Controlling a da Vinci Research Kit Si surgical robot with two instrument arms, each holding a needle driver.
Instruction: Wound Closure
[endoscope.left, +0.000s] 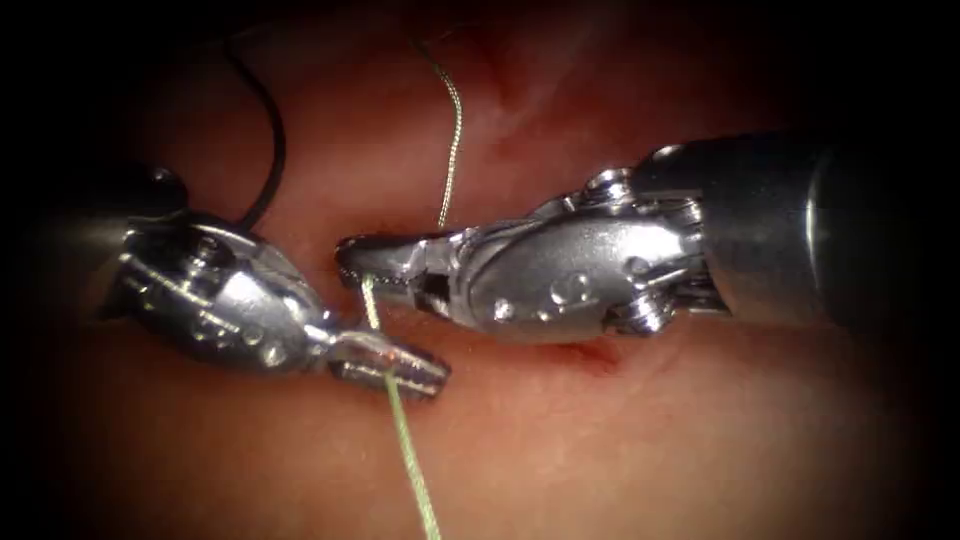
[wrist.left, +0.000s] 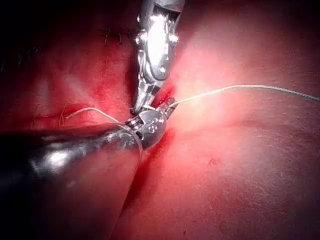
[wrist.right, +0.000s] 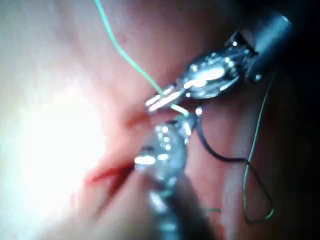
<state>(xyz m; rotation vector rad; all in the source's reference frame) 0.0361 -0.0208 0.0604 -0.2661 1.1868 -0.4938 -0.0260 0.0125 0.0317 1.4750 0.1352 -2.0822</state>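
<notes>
In the endoscope view we see 2 tools meeting tip to tip over the tissue (endoscope.left: 620, 440). The left tool (endoscope.left: 395, 368) comes in from 9 o'clock with its jaws closed on the pale green thread (endoscope.left: 410, 460), which runs off toward 6 o'clock. The right tool (endoscope.left: 375, 268) enters from 3 o'clock, its jaws clamped on the same thread just above, with a thinner strand rising toward 12 o'clock. The dark needle (endoscope.left: 270, 150) curves at 11 o'clock. Red fluid (endoscope.left: 600, 355) marks the cut under the right tool.
</notes>
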